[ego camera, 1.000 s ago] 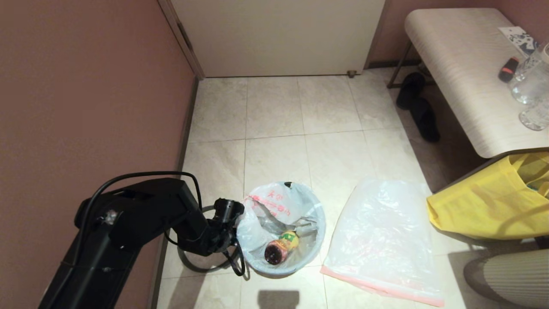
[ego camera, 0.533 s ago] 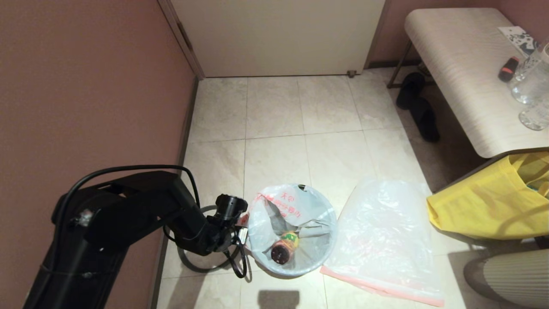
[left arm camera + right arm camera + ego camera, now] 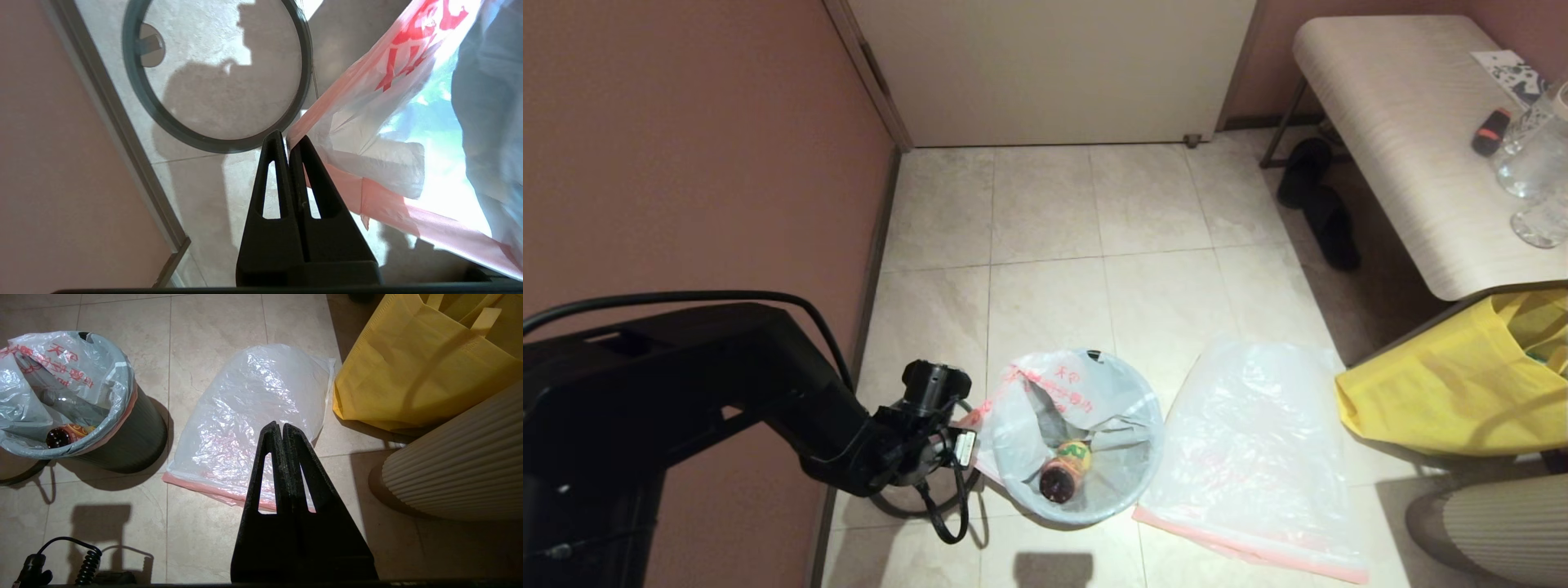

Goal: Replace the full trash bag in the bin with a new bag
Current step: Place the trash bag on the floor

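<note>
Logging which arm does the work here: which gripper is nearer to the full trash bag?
Left. The left gripper is shut on the pink edge of the full trash bag at the bin's wall-side rim. The right gripper, shut and empty, is held up short of the new bag.

The head camera looks steeply down from above at the tiled floor (image 3: pixel 1045 237), taking in the wall on the robot's left, the door ahead and the worktop (image 3: pixel 1405 139) to its right, all from some way off. The left wrist camera sits well above the floor, peering along its own shut jaws at the edge of the full trash bag (image 3: pixel 367 122) and the grey ring (image 3: pixel 171 122) lying flat. The right wrist camera hangs higher and farther back, facing down over the new bag (image 3: pixel 249 416) and the bin (image 3: pixel 135 437). All three share the printed bag; head and right wrist views share the new bag and the yellow bag (image 3: pixel 408 375).
</note>
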Motion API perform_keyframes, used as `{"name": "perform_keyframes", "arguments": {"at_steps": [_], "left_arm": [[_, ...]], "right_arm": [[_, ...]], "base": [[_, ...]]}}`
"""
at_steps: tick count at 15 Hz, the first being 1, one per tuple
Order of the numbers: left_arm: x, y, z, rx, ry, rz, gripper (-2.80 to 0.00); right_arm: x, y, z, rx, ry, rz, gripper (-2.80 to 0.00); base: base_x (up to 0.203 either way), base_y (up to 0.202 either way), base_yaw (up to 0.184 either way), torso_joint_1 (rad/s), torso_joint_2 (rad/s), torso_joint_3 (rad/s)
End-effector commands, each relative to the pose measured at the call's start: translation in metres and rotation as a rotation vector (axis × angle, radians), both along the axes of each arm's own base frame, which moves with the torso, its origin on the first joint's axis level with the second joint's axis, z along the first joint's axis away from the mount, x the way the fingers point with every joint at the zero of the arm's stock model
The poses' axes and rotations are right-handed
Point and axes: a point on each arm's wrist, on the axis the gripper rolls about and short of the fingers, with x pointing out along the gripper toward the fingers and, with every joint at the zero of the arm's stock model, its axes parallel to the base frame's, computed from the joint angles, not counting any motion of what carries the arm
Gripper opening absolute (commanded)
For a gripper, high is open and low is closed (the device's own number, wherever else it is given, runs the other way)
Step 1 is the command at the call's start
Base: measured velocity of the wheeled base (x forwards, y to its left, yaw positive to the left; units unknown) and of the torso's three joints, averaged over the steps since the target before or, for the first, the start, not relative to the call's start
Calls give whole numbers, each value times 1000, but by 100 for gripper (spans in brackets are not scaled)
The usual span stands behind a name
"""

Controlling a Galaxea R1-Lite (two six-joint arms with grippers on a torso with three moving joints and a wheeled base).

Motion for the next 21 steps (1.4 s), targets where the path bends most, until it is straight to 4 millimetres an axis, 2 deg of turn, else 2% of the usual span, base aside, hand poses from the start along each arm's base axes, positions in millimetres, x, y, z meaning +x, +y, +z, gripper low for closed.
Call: {"name": "perform_keyframes", "arguments": {"at_steps": [1, 4, 6, 9, 11, 14, 21], "left_arm": [[-9, 2, 21, -13, -43, -2, -280], [-19, 1, 35, -29, -58, -11, -280], [-23, -9, 37, -85, -52, -15, -280], [-32, -32, 36, -266, -5, -88, -280], [-32, -39, 38, -380, 44, -108, -280], [-28, -40, 44, -575, 125, -148, -280], [-22, -33, 52, -707, 168, -213, -280]], "right_arm": [[0, 0, 0, 1, 2, 0, -280], [0, 0, 0, 1, 0, 0, -280], [0, 0, 0, 1, 0, 0, -280], [0, 0, 0, 0, 2, 0, -280], [0, 0, 0, 0, 1, 0, -280], [0, 0, 0, 0, 0, 0, -280], [0, 0, 0, 1, 0, 0, -280]], "base": [[0, 0, 0, 0, 0, 0], [0, 0, 0, 0, 0, 0], [0, 0, 0, 0, 0, 0], [0, 0, 0, 0, 0, 0], [0, 0, 0, 0, 0, 0], [0, 0, 0, 0, 0, 0], [0, 0, 0, 0, 0, 0]]}}
